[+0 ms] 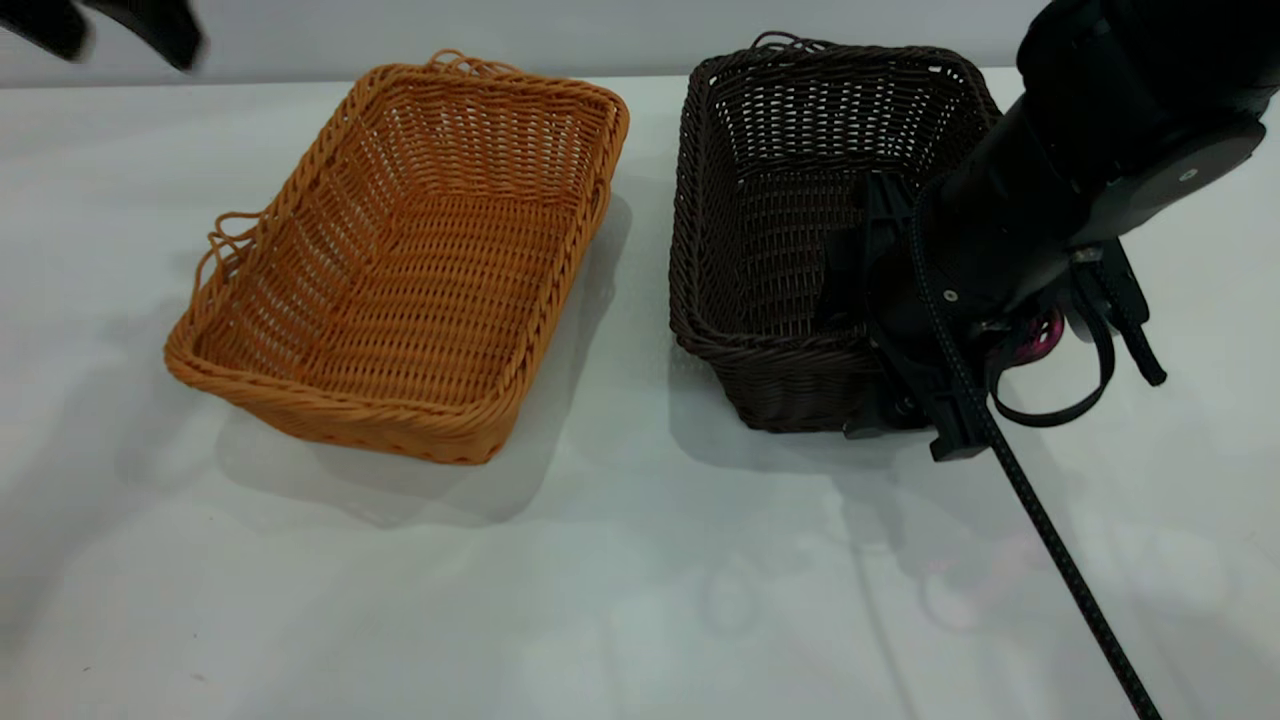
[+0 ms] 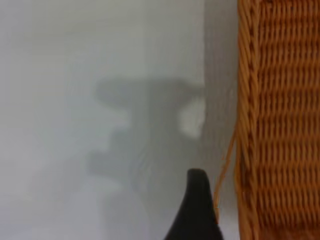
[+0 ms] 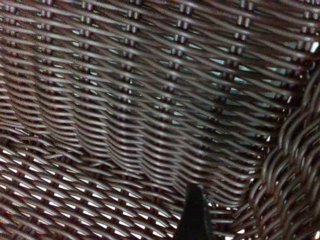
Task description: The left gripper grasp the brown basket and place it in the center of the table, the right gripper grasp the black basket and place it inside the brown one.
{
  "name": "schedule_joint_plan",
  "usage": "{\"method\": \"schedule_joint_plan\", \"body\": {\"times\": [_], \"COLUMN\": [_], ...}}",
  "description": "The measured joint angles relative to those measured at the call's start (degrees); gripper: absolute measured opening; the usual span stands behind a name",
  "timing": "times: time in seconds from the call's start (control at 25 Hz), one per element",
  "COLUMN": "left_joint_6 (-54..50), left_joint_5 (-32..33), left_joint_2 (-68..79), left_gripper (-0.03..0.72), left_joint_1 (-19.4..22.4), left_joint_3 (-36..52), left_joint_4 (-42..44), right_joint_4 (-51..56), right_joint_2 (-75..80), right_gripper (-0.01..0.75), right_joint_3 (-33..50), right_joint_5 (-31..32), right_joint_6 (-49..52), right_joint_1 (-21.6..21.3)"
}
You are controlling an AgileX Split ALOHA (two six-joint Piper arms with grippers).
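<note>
On the white table (image 1: 620, 580) two woven baskets sit side by side, apart from each other. The brown basket (image 1: 420, 260) lies to the left of the black basket (image 1: 790, 230), turned at an angle, and nothing is in it. The black basket holds no goods either; only the right gripper (image 1: 880, 330) reaches into it at its near right corner. One dark finger (image 3: 194, 215) shows inside against the weave of the basket's wall, and a part of the gripper shows outside the near wall, so it appears to straddle the rim; whether it is clamped on the wall I cannot tell. The left gripper (image 1: 120, 30) hangs above the table, beyond the far left of the brown basket, with a fingertip (image 2: 197, 210) just beside that basket's outer wall and holding nothing; it stands open.
</note>
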Motion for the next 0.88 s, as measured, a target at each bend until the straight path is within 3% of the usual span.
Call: {"method": "schedule_joint_plan", "body": {"times": [0.24, 0.44, 0.56, 0.64, 0.88], "left_joint_6": [0.0, 0.0, 0.0, 0.0, 0.2], "left_joint_5": [-1.3, -2.8, -3.6, -3.7, -4.1], "left_joint_2": [12.6, 19.7, 22.4, 23.2, 23.3], "left_gripper": [0.552, 0.549, 0.51, 0.449, 0.148], "left_joint_1": [-1.7, -2.1, -2.1, -2.1, -2.1], "left_joint_3": [-8.3, -9.9, -10.1, -10.1, -10.3], "left_joint_4": [0.0, 0.0, 0.0, 0.0, 0.0], "right_joint_4": [0.0, 0.0, 0.0, 0.0, 0.5], "right_joint_2": [0.0, 0.0, 0.0, 0.0, 0.0], "right_gripper": [0.531, 0.527, 0.488, 0.419, 0.119], "right_joint_3": [0.0, 0.0, 0.0, 0.0, -0.1], "right_joint_5": [0.4, 0.0, -0.2, -0.2, -0.8], "right_joint_6": [0.0, 0.0, 0.0, -0.3, -0.5], "right_joint_1": [0.0, 0.0, 0.0, 0.0, -0.1]}}
